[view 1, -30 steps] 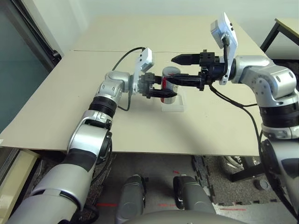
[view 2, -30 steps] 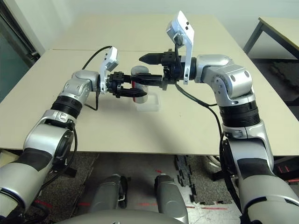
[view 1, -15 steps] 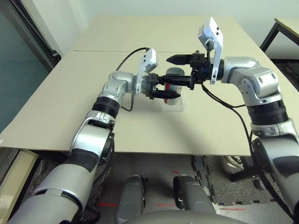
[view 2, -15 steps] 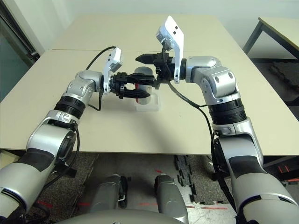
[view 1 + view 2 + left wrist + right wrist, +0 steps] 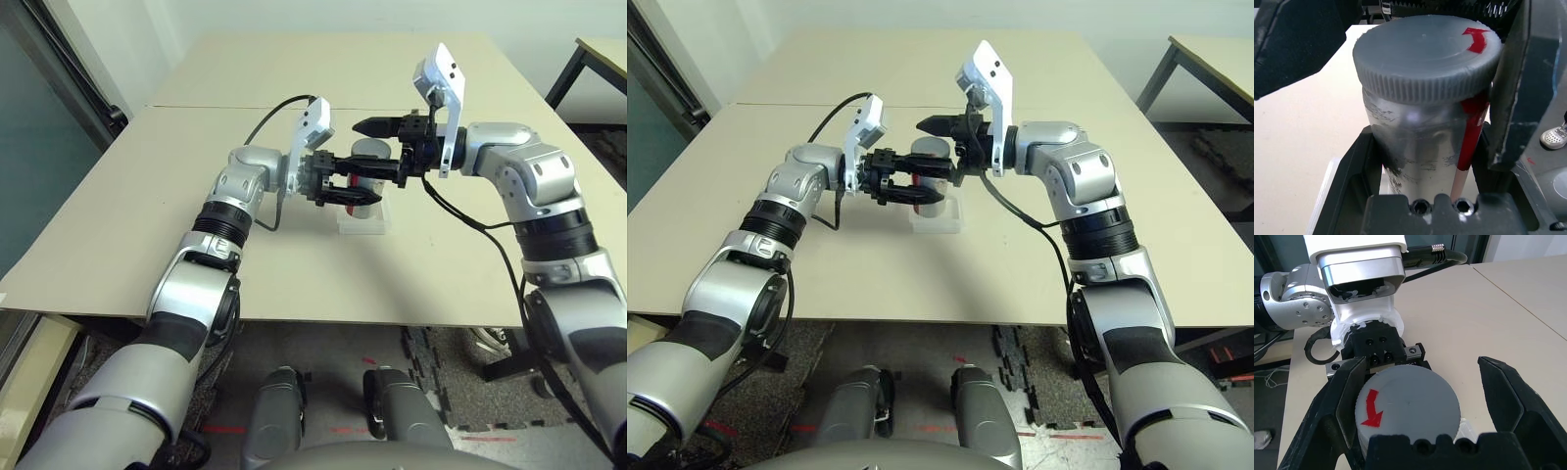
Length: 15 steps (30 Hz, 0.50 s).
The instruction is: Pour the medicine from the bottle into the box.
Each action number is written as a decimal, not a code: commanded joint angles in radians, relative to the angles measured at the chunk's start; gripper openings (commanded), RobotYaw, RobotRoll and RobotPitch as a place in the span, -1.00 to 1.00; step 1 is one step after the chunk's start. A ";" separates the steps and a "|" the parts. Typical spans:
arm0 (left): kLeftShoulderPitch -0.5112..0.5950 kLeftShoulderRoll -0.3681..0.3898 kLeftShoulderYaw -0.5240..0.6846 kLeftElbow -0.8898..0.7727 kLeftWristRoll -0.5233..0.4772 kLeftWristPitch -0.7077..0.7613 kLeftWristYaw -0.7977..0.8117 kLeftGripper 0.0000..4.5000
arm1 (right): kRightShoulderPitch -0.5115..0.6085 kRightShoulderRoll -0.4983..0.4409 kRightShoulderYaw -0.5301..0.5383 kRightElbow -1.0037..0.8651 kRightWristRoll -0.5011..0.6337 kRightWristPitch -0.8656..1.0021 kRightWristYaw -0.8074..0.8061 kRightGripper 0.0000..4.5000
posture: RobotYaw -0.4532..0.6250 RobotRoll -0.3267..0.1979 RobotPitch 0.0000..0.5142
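My left gripper (image 5: pixel 359 186) is shut on the body of the bottle (image 5: pixel 366 157), a silver-grey cylinder with a red stripe (image 5: pixel 1471 127) and a ribbed grey cap (image 5: pixel 1425 54). It holds the bottle upright just above the box (image 5: pixel 362 221), a clear shallow box lying on the table. From the other side my right gripper (image 5: pixel 351 147) reaches in, open, with one finger (image 5: pixel 1332 421) close beside the cap (image 5: pixel 1408 406) and the other finger (image 5: pixel 1513 401) standing well off it. A red arrow marks the top of the cap.
The tan table (image 5: pixel 196 215) stretches wide on all sides of the box, with a seam (image 5: pixel 196 108) running across behind it. A dark table leg (image 5: pixel 563 78) stands at the far right, off the table.
My right gripper has moved a little left, with its open fingers still at the cap. The left gripper has kept its hold on the bottle over the box.
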 commanded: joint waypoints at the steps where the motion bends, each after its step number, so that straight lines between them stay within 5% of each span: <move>1: 0.009 0.000 0.002 -0.013 -0.001 0.005 0.002 0.25 | 0.010 -0.020 -0.010 -0.006 0.002 0.000 0.011 1.00 | -0.29 0.25 -0.72; 5: 0.011 0.004 0.004 -0.015 -0.003 0.006 0.004 0.25 | 0.017 -0.018 -0.019 -0.018 0.016 0.000 0.016 0.73 | -0.29 0.25 -0.72; 9: 0.016 0.011 0.006 -0.018 -0.005 0.008 0.005 0.25 | 0.026 -0.020 -0.026 -0.040 0.037 0.002 0.019 0.19 | -0.28 0.25 -0.72; 15: 0.019 0.024 0.010 -0.026 -0.009 0.016 0.001 0.25 | 0.048 -0.033 -0.038 -0.085 0.091 0.025 0.051 0.19 | -0.28 0.25 -0.71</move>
